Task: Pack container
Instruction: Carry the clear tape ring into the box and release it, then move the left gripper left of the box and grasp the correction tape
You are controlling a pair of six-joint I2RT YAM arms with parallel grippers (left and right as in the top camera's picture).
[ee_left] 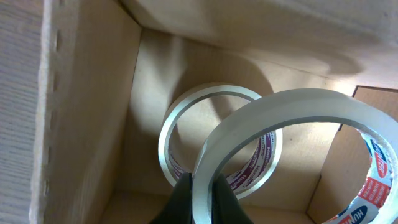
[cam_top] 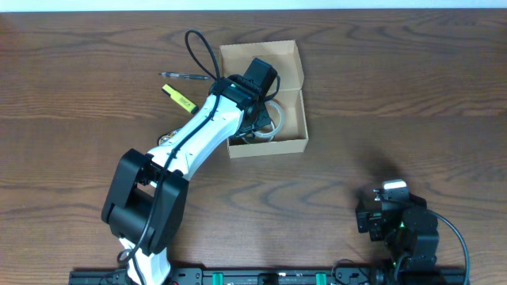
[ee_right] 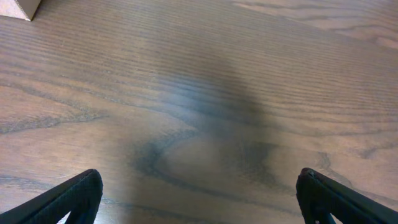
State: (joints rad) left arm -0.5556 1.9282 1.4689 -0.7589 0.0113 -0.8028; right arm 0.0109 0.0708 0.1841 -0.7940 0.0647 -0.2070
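Left tool (ee_left: pixel 200 188) inside container (cam_top: pixel 269 147), arm (cam_top: pixel 198 131) outstretched

High in box (ee_left: pixel 87 112) opening, near its left wall. Pinching thin band of tape roll (ee_left: pixel 292 102) with gripper (ee_left: pixel 202 198). Partly overlapping second roll (ee_left: pixel 177 118), flat on box floor behind.
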